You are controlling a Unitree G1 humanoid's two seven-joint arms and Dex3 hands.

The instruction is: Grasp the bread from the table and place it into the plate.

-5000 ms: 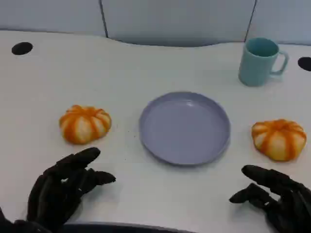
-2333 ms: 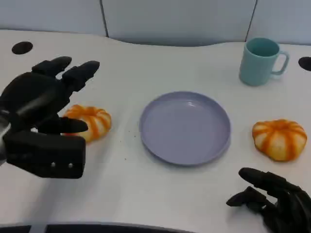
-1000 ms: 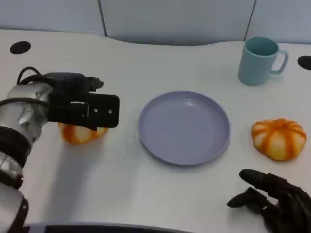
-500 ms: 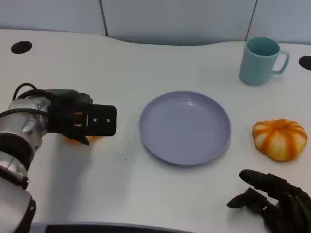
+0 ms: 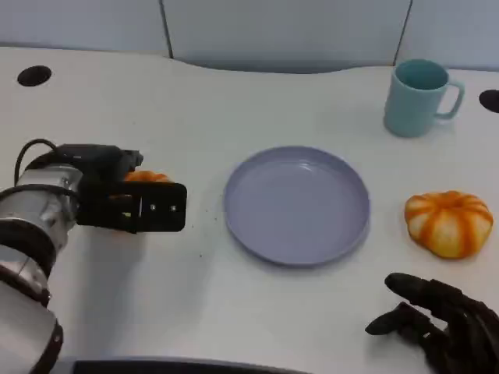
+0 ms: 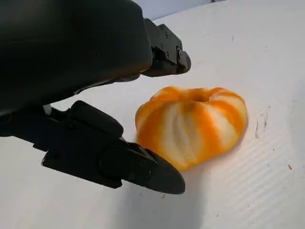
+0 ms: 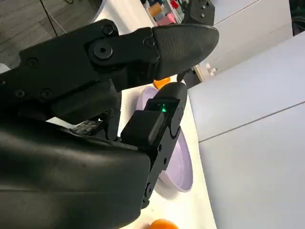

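Two breads on worktop (image 5: 234,312); left robot hand (image 5: 129,204) spread around left bread (image 6: 193,125), not closed; plate (image 5: 296,204) mid-worktop; right robot hand (image 5: 440,323) loosely spread, holding nothing, near second bread (image 5: 448,222).

Bread (image 6: 193,125): round orange-white striped bun, upright on bench, left of plate (image 5: 296,204). Plate: lavender, round, bench centre, holds nothing.
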